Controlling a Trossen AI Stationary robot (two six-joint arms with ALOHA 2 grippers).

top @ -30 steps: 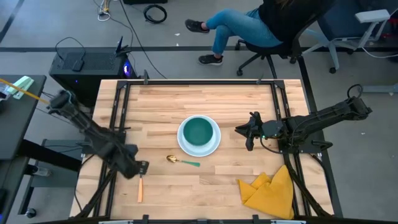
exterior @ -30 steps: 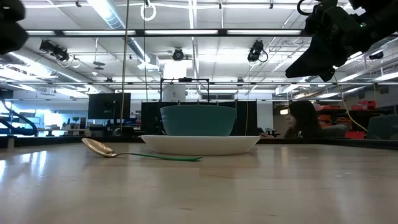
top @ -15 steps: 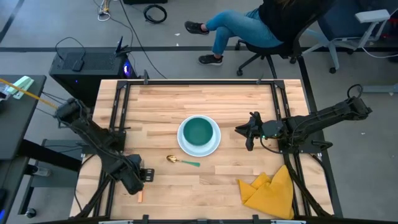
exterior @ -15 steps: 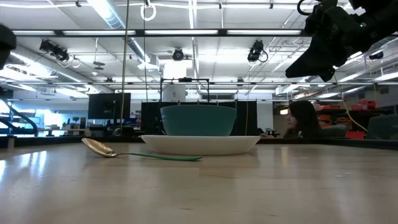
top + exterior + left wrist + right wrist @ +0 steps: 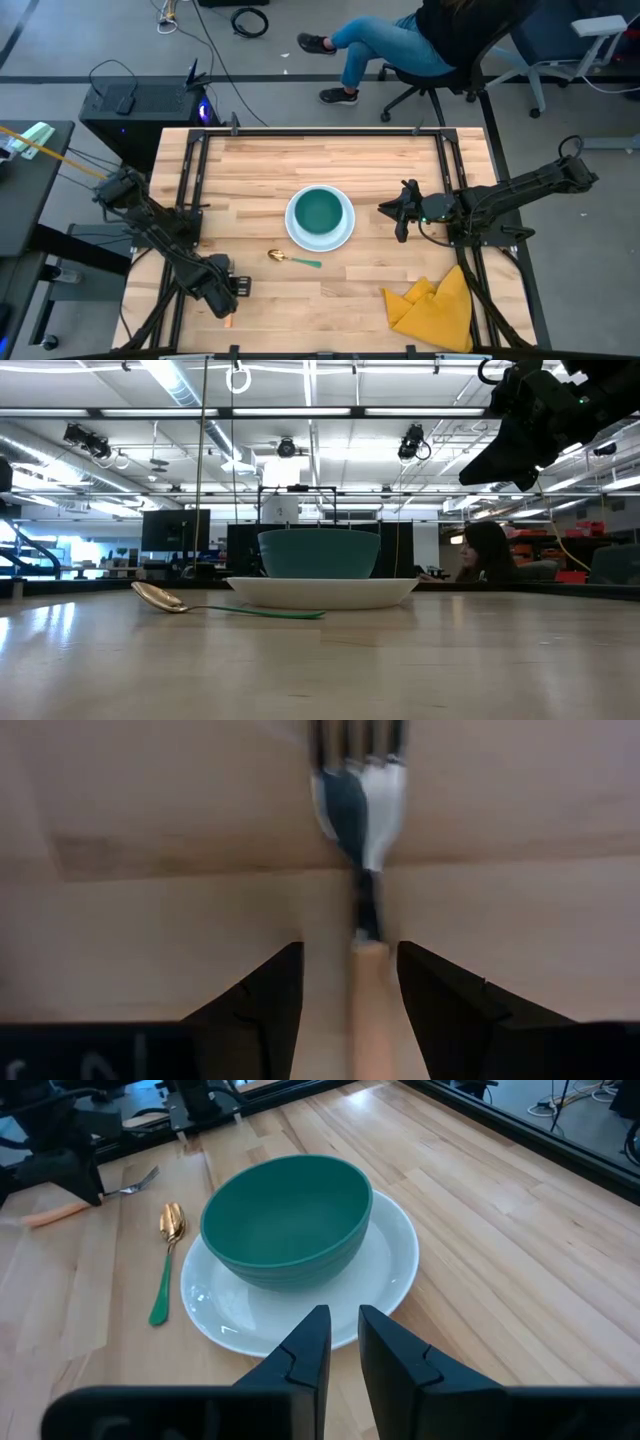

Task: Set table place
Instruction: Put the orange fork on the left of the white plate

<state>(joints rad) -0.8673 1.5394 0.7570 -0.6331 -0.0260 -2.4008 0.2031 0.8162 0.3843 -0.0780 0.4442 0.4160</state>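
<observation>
- Your left tool [image 5: 350, 985] hangs open over the fork [image 5: 360, 860] at the table's [image 5: 350, 290] near-left corner; the orange handle lies between its fingers, along the tool's own line.
- Your right tool [image 5: 403, 222], slightly open and empty, waits right of the plate [image 5: 320, 240], well apart from the fork.

Beyond the work area lies a grey floor [image 5: 90, 40] strewn with black cables [image 5: 250, 20], and a person [image 5: 400, 40] in blue jeans sits in a wheeled office chair [image 5: 500, 60]. A black computer case [image 5: 140, 100] stands nearby. Seen level, long ceiling strip lights [image 5: 300, 412] run over a workshop with dark monitors [image 5: 175, 530].
</observation>
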